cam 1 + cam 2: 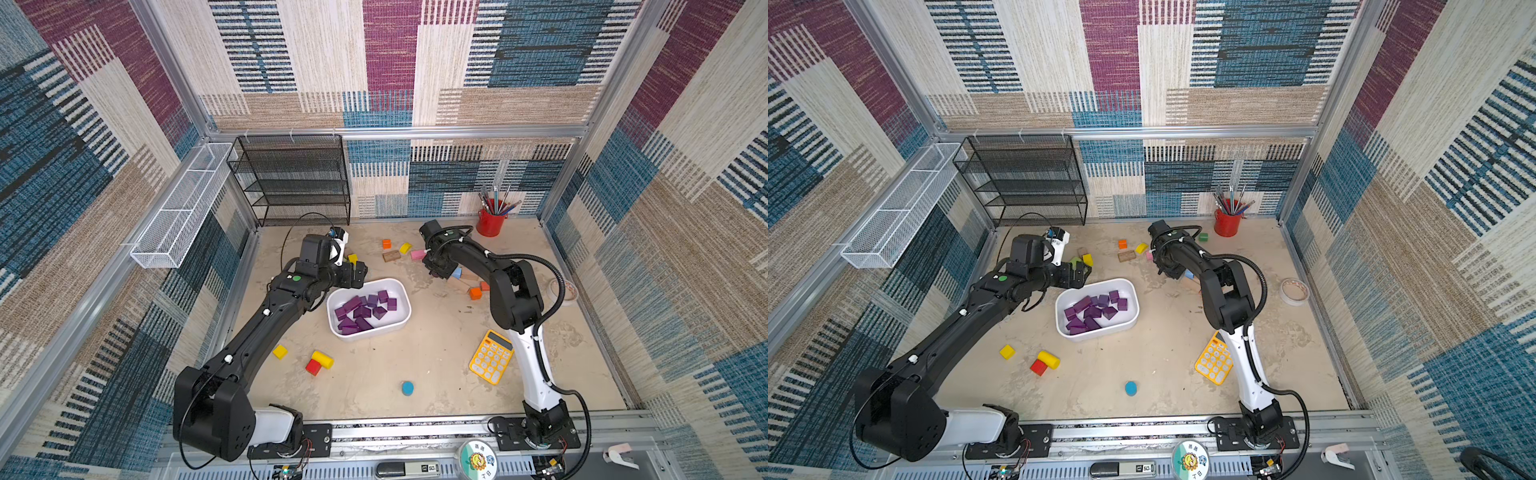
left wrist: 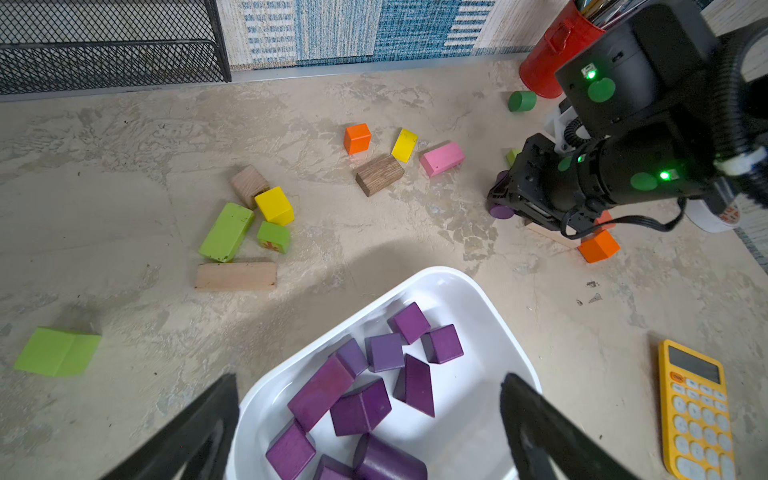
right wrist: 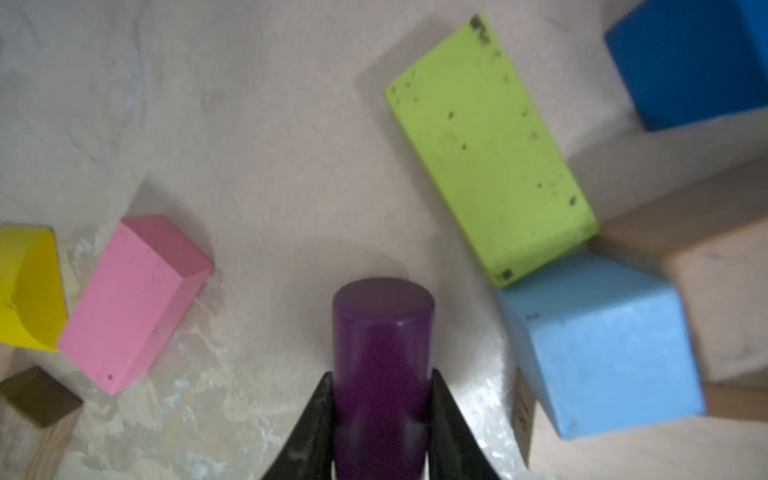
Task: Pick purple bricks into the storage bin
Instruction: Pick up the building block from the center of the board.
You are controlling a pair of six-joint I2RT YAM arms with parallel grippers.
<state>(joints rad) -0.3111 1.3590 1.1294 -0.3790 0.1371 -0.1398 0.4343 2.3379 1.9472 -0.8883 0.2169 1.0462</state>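
A yellow calculator (image 1: pixel 491 357) is lying near the front of the table (image 1: pixel 436 374), while further in about 10 purple bricks (image 1: pixel 361 311) are sitting heaped in the white storage bin (image 1: pixel 400 321) at mid-table. The left gripper (image 2: pixel 369 379) is hovering above the bin's far-left corner, its fingers (image 2: pixel 216 411) spread wide with nothing between them. Beyond, the right gripper (image 3: pixel 382 376) is pinching 1 more purple cylinder (image 3: pixel 382 332) tightly, between a pink block (image 3: pixel 133 303) and a light blue block (image 3: pixel 598 353), with a red pencil cup (image 1: pixel 490 223) standing by the back wall.

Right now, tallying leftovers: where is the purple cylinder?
In the right wrist view, the purple cylinder sits clamped in the right claw, between the pink block and the light blue block.
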